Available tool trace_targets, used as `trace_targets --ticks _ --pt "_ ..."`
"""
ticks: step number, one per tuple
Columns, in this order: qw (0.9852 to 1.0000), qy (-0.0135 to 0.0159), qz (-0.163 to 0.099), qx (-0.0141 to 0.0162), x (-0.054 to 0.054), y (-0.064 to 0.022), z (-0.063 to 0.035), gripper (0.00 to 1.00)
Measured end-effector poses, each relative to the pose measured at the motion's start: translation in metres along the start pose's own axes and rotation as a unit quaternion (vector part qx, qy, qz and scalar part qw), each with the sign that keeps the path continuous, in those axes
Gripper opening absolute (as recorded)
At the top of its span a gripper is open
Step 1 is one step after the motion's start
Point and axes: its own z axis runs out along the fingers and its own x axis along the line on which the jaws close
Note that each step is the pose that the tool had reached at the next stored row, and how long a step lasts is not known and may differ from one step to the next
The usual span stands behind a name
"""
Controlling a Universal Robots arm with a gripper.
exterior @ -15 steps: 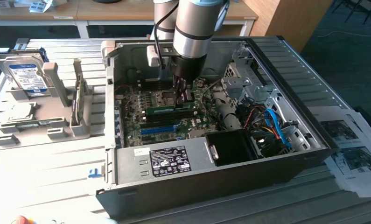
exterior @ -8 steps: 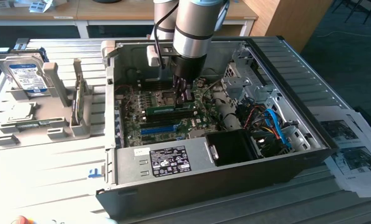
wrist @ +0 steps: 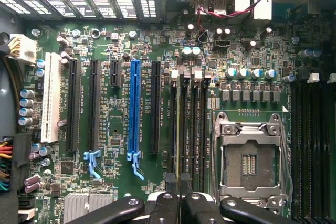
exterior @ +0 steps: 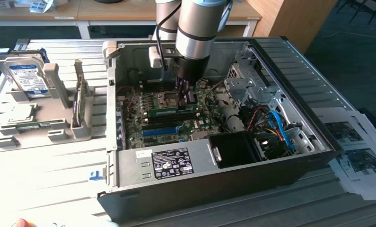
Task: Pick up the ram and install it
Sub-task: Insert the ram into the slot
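The ram (exterior: 169, 112) is a narrow green stick standing on edge in a memory slot on the motherboard inside the open computer case (exterior: 194, 165). My gripper (exterior: 188, 100) reaches straight down into the case and meets the ram's top edge near its end at the exterior view's right. In the wrist view the ram (wrist: 184, 124) shows edge-on as a thin pale line among the black memory slots, running in between my nearly closed gripper (wrist: 178, 187). The gripper is shut on the ram.
An empty processor socket (wrist: 249, 163) lies beside the memory slots, and a blue expansion slot (wrist: 134, 111) on their other side. Cables (exterior: 279, 130) fill the case's right end. A grey fixture (exterior: 55, 132) holds a hard drive (exterior: 27, 75) and a processor (exterior: 21, 113).
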Motion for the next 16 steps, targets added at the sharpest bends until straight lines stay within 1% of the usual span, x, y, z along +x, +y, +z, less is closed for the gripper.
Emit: trace_targets --ticks 16 --pt "1.0 -0.0002 0.0 0.0001 0.0002 -0.0002 0.003 0.12"
